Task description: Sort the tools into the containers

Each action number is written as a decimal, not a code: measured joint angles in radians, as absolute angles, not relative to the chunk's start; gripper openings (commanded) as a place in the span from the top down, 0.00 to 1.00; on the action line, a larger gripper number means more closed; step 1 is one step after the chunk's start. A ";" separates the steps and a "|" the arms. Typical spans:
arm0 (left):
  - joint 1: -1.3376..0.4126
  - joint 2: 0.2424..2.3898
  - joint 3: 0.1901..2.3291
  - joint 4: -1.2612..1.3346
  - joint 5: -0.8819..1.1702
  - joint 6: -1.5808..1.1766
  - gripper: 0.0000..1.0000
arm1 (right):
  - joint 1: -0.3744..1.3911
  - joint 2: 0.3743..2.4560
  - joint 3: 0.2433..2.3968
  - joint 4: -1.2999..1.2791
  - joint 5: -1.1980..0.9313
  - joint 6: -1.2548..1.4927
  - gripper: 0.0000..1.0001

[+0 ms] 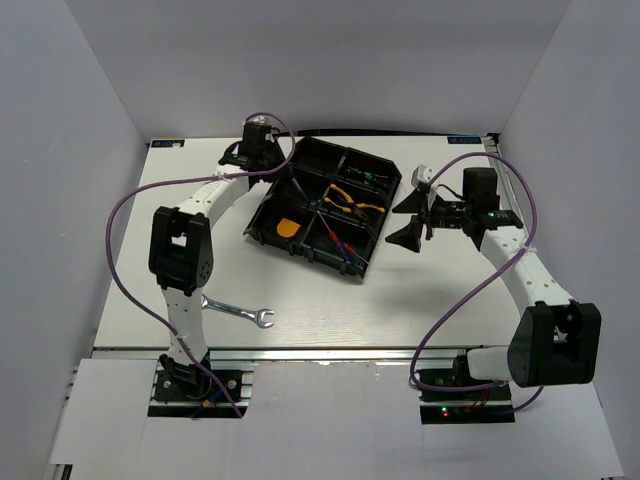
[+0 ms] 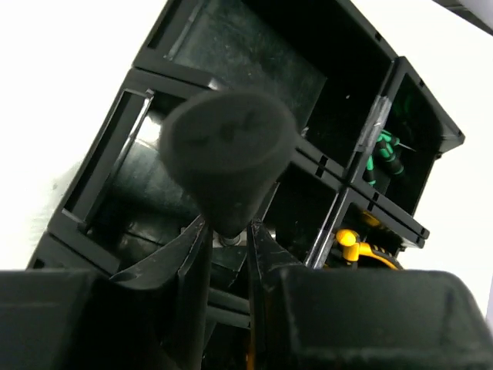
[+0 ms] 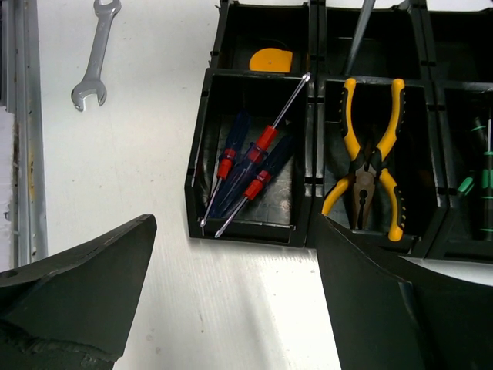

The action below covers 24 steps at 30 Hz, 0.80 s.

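The black six-compartment tray lies mid-table. My left gripper hangs over its far left corner, slightly open around the narrow end of a tool's black cone-shaped handle, above the compartments. My right gripper is open and empty over bare table just right of the tray. Red and blue screwdrivers, yellow-handled pliers, the orange tape measure and black-green screwdrivers lie in separate compartments. The silver wrench lies on the table, near left.
A thin grey metal shaft leans in the compartment beside the pliers; its black handle is at my left gripper. White walls enclose the table on three sides. A metal rail runs along the table's front edge.
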<state>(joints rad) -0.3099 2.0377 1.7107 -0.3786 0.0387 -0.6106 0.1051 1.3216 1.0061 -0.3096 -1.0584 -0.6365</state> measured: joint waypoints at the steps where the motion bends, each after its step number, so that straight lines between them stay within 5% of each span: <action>1: -0.307 2.043 1.712 -0.372 0.048 -0.611 0.57 | 0.105 1.322 1.003 -0.311 -1.058 -0.636 0.11; 5: -0.289 2.046 1.718 -0.363 0.116 -0.612 0.34 | 0.105 1.322 1.000 -0.314 -1.058 -0.637 0.11; 11: -0.262 2.039 1.715 -0.359 0.171 -0.616 0.20 | 0.105 1.322 1.000 -0.314 -1.058 -0.638 0.11; 20: -0.170 1.702 1.451 -0.350 0.167 -0.632 0.23 | 0.105 1.322 1.000 -0.340 -1.058 -0.685 0.11; 22: -0.137 1.534 1.309 -0.345 0.152 -0.666 0.34 | 0.105 1.323 1.000 -0.361 -1.058 -0.706 0.11; 24: -0.112 1.377 1.181 -0.351 0.127 -0.722 0.54 | 0.105 1.325 1.000 -0.380 -1.058 -0.723 0.10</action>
<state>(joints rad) -0.1120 1.3766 1.1812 -0.3511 0.1272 -0.7216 0.1051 1.3251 1.0000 -0.3798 -1.0576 -0.7235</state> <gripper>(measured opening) 0.610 0.895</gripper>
